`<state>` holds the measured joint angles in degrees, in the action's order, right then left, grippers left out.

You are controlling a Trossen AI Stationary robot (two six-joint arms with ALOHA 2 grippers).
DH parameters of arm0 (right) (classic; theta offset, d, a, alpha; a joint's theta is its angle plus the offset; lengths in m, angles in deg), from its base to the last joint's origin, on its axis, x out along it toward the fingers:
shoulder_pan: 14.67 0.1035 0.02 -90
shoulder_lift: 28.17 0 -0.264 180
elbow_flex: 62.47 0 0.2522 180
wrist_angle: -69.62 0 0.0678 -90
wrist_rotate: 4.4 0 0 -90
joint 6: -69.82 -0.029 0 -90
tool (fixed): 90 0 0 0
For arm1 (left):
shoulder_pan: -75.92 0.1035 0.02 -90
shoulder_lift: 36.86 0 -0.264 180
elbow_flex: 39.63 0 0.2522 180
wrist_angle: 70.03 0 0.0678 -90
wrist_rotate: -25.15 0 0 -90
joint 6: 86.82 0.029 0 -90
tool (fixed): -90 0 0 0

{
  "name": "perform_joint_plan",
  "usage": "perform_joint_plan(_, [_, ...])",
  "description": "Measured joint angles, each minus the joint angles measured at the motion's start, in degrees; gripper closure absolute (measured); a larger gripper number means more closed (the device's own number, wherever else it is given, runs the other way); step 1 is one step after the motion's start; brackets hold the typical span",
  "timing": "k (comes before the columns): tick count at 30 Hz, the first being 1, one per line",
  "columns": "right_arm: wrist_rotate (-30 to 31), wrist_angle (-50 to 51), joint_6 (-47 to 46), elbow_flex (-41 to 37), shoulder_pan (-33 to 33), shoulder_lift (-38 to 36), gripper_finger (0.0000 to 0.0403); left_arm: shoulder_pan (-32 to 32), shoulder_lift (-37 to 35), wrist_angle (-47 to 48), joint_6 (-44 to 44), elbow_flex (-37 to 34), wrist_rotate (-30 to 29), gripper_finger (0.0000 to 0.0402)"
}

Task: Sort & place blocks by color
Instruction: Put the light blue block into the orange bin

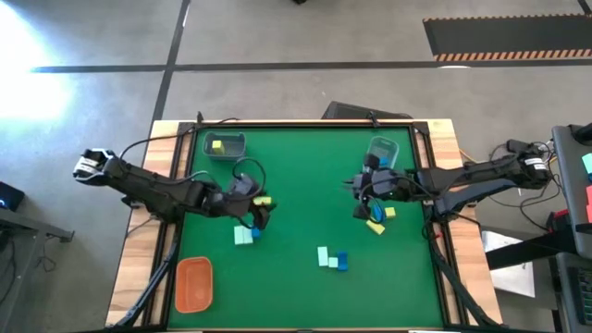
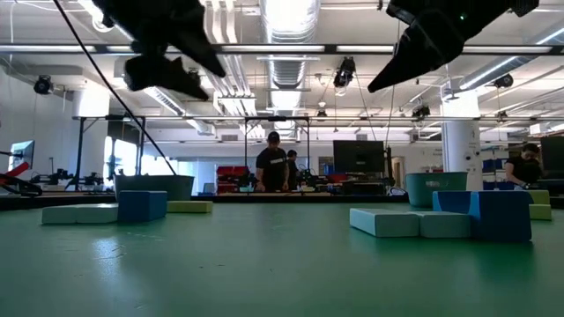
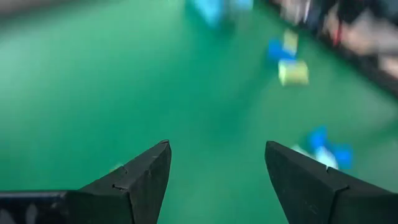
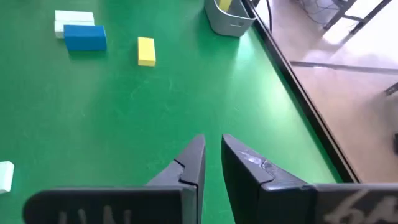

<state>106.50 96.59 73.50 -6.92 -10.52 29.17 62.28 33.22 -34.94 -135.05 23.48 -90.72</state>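
My left gripper point(image 1: 263, 216) hovers open and empty above the green mat, next to a yellow block point(image 1: 263, 200), a mint block point(image 1: 243, 237) and a blue block point(image 1: 255, 231). Its wrist view shows only mat between the fingers point(image 3: 217, 149). My right gripper point(image 1: 360, 205) hangs above the mat at the right, its fingers nearly together with nothing between them point(image 4: 212, 140). Two yellow blocks point(image 1: 375, 227) and a blue block point(image 1: 377, 215) lie just beside it. A mint and blue group point(image 1: 331, 259) lies at the near middle. All the blocks outside the trays lie flat on the mat.
A grey-blue tray point(image 1: 225, 145) with a yellow block in it stands at the far left, and another grey-blue tray point(image 1: 383, 150) at the far right. An orange tray point(image 1: 194, 282) sits at the near left corner. People stand in the room beyond the table point(image 2: 273, 167).
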Motion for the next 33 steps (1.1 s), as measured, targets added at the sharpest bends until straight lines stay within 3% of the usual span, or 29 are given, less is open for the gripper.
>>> perform_joint_plan(4, [0.1,-0.3,0.0,-0.6,0.0,-0.3,0.0365,-0.4,3.1,14.1,-14.0,3.2,11.4,0.0158])
perform_joint_plan(9, [0.0,-0.3,1.3,-0.8,0.0,0.1,0.0365,-1.5,8.9,30.0,-27.5,5.8,17.9,0.017])
perform_joint_plan(16, [0.0,-0.3,3.4,-0.8,0.0,0.1,0.0365,-2.1,14.1,31.6,-33.3,6.4,22.6,0.0222])
perform_joint_plan(27, [0.0,-0.2,4.0,-1.0,0.0,0.1,0.0365,-2.2,19.1,31.2,-33.9,5.6,22.5,0.0389])
perform_joint_plan(33, [0.0,-0.1,4.1,-1.1,0.0,0.1,0.0365,-2.2,22.1,31.2,-33.7,5.5,22.5,0.039])
